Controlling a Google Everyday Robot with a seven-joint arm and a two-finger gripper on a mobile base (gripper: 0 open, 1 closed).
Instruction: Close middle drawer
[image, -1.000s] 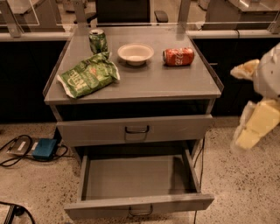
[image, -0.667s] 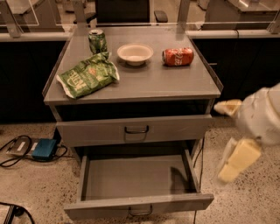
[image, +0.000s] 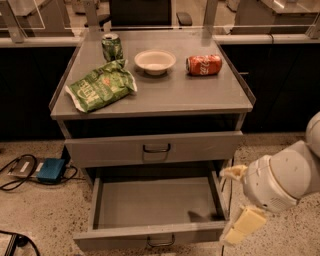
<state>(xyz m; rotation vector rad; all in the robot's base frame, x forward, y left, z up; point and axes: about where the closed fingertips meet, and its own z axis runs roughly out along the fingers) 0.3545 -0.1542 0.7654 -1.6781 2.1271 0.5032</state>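
Note:
The open drawer (image: 155, 202) is the low grey drawer pulled far out of the cabinet, empty inside. Its low front panel carries a small dark loop handle (image: 161, 242). My gripper (image: 239, 199) hangs at the drawer's right front corner, just outside its right wall, on a white rounded wrist (image: 277, 182). Its two cream fingers stand apart, one (image: 231, 173) by the drawer's right wall and one (image: 245, 225) by the front corner, with nothing between them. I cannot tell whether it touches the drawer.
Above the open drawer is a shut drawer front (image: 155, 148) with a handle. The cabinet top (image: 190, 95) holds a green chip bag (image: 100, 86), a green can (image: 112, 47), a white bowl (image: 155, 61) and a lying red can (image: 204, 65). A blue box with cables (image: 50, 170) lies on the floor at left.
My gripper has come down and to the left, from beside the cabinet's upper right to the open drawer's right front corner. The drawer has not moved.

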